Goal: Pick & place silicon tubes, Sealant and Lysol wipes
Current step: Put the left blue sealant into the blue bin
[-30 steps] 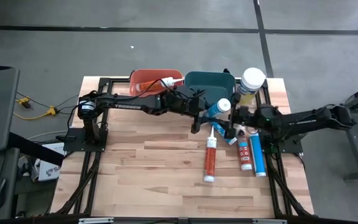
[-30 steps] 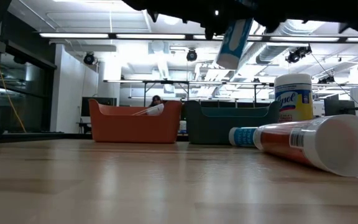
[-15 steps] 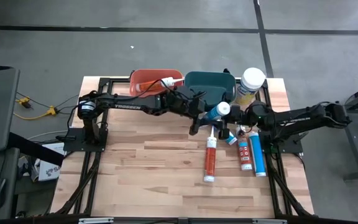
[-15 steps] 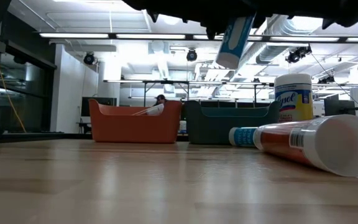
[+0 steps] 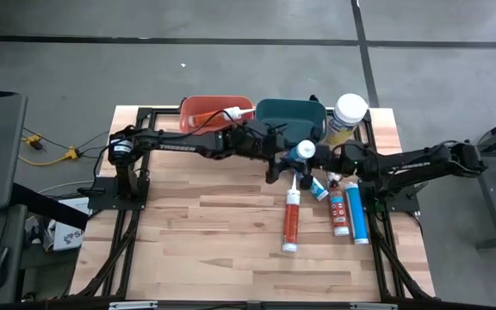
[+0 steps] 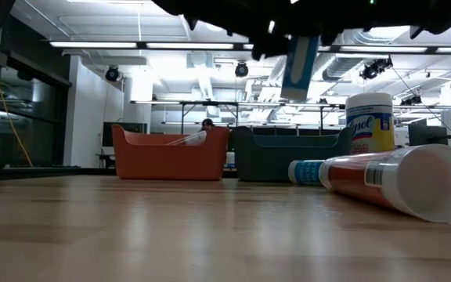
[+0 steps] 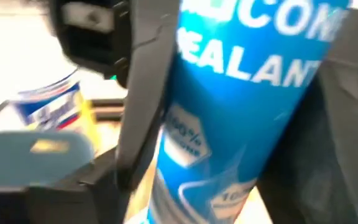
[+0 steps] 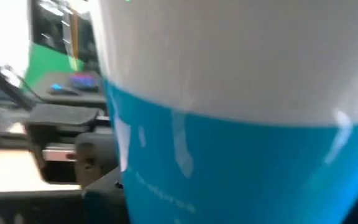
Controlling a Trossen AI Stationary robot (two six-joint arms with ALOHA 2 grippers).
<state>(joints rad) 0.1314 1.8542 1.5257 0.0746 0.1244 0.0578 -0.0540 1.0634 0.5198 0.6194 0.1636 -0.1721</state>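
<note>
My left gripper (image 5: 284, 158) is opening around a blue silicone sealant tube (image 5: 300, 153) in the air in front of the teal bin (image 5: 287, 116). The tube also shows in the low view (image 6: 300, 66) and the left wrist view (image 7: 241, 112). My right gripper (image 5: 324, 161) is closed on the tube from its right side, and the tube fills the right wrist view (image 8: 229, 124). The Lysol wipes canister (image 5: 348, 114) stands upright on its base at the far right, also in the low view (image 6: 370, 121). My left gripper has the blue tube's printed body (image 7: 188, 99) between its two fingers (image 7: 145, 93), one on each side, lying across the tube. It comes at the tube from the table's left. The tube is lifted clear and nearly upright, a white end (image 5: 305, 150) up.
An orange bin (image 5: 213, 112) with one tube in it stands left of the teal bin. A red tube (image 5: 291, 220), a short blue one (image 5: 317, 188), another red one (image 5: 339, 211) and a blue one (image 5: 356, 215) lie on the table's right half.
The blue tube in my right gripper has turned from tilted to nearly upright and has shifted a little toward the table's near edge. My right gripper has closed on the held tube.
</note>
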